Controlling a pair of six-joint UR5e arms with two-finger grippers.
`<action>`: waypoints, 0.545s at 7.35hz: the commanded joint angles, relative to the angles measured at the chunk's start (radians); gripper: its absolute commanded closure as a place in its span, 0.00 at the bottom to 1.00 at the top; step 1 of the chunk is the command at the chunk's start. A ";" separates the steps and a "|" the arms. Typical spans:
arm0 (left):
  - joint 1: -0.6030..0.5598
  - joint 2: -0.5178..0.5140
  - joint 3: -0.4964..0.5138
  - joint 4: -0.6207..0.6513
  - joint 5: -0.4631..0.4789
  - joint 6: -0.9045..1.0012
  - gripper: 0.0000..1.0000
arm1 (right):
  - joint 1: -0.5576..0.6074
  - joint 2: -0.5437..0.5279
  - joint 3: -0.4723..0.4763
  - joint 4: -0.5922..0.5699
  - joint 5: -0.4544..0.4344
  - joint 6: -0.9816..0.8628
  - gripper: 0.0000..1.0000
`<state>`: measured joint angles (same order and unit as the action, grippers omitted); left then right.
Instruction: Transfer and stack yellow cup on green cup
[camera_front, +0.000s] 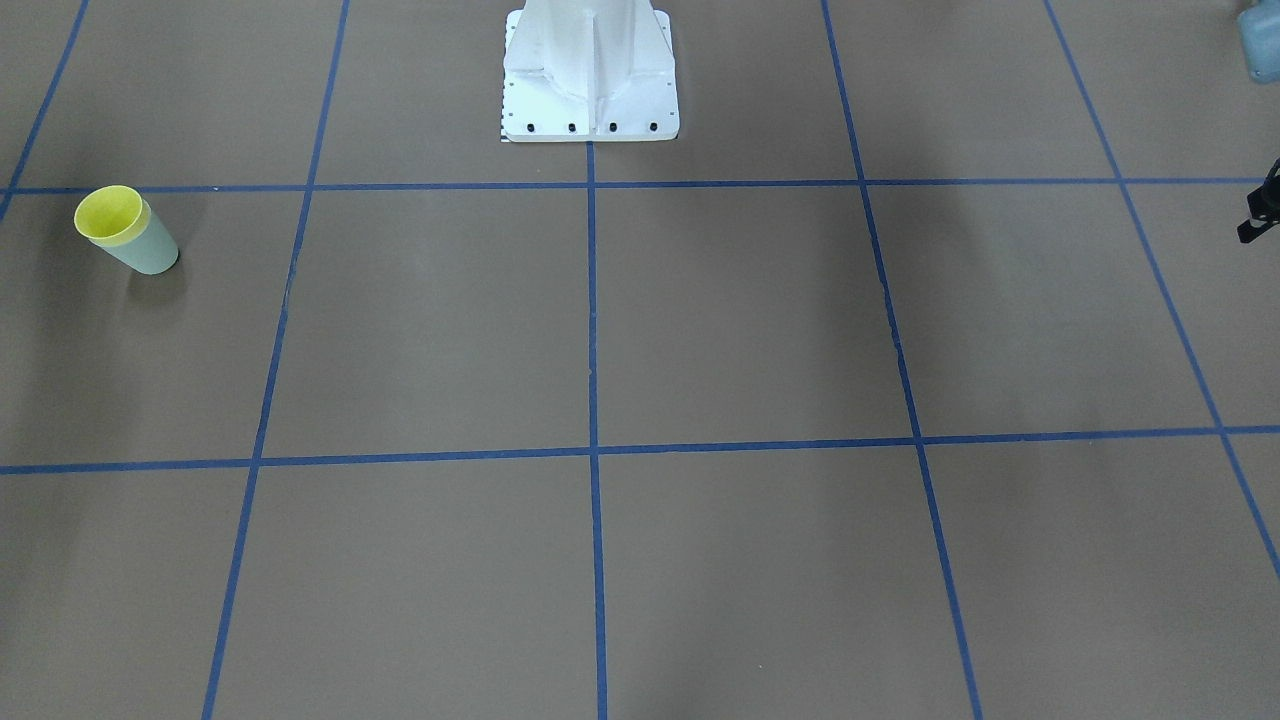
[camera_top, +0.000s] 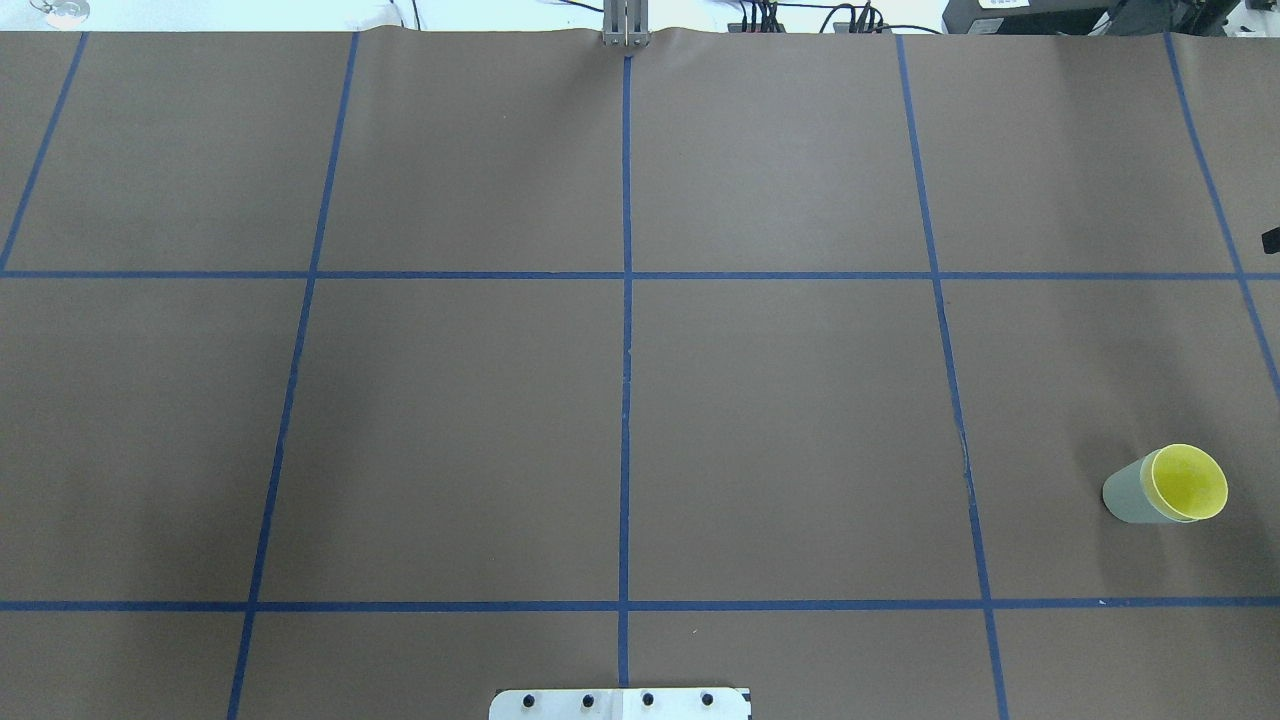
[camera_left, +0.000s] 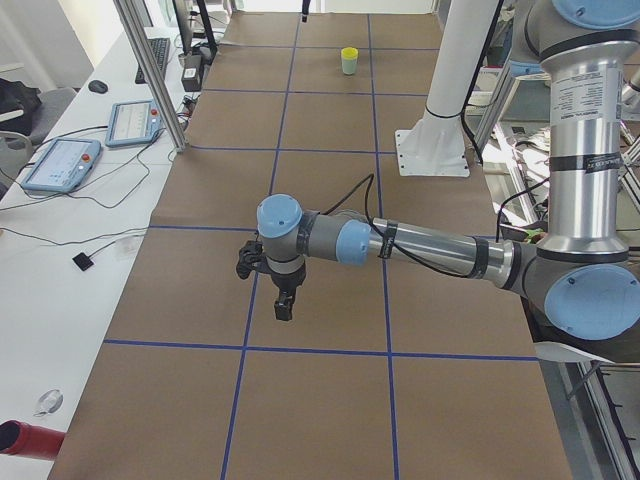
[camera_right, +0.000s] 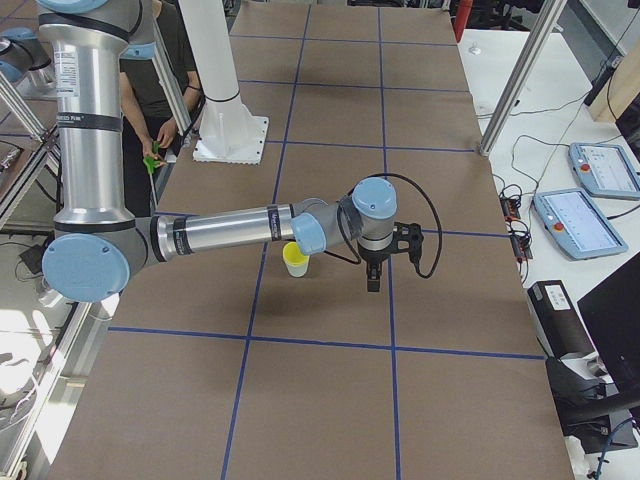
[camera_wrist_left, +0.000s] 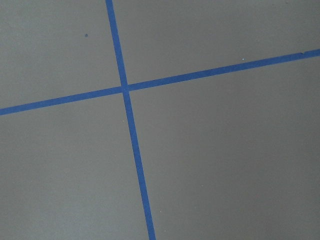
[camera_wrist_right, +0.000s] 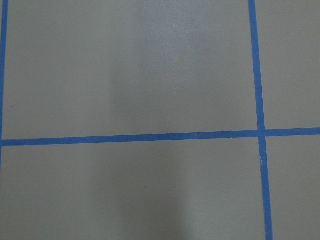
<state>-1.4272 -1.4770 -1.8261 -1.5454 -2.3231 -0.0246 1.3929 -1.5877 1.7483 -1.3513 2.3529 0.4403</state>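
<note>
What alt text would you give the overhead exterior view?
A yellow cup sits nested inside a green cup near the right edge of a brown table marked with a blue tape grid. The robot's white base plate shows at bottom centre.

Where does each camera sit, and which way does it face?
Front-facing: across the table, facing the robot; white base at top, yellow cup nested in green cup at left.
Overhead: behind the robot, looking forward and down; base at bottom, cups at right.
Exterior left: table's left end; left arm near, cups far.
Exterior right: right end; right arm near, cups close by.
Left wrist: faces a tape crossing; no body.
Right wrist: another tape crossing; no body.
Front-facing and overhead share the cups, mirrored.
</note>
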 joint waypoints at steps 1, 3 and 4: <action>-0.002 0.009 -0.018 -0.001 -0.004 0.000 0.00 | 0.002 0.003 -0.016 0.004 -0.020 0.001 0.00; -0.006 0.006 -0.022 0.005 -0.004 -0.008 0.00 | 0.003 -0.003 -0.021 0.000 -0.012 0.001 0.00; -0.007 0.013 -0.045 0.007 0.004 -0.006 0.00 | 0.003 -0.003 -0.018 0.004 0.003 0.001 0.00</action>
<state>-1.4327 -1.4688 -1.8522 -1.5412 -2.3246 -0.0304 1.3954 -1.5897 1.7283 -1.3505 2.3434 0.4422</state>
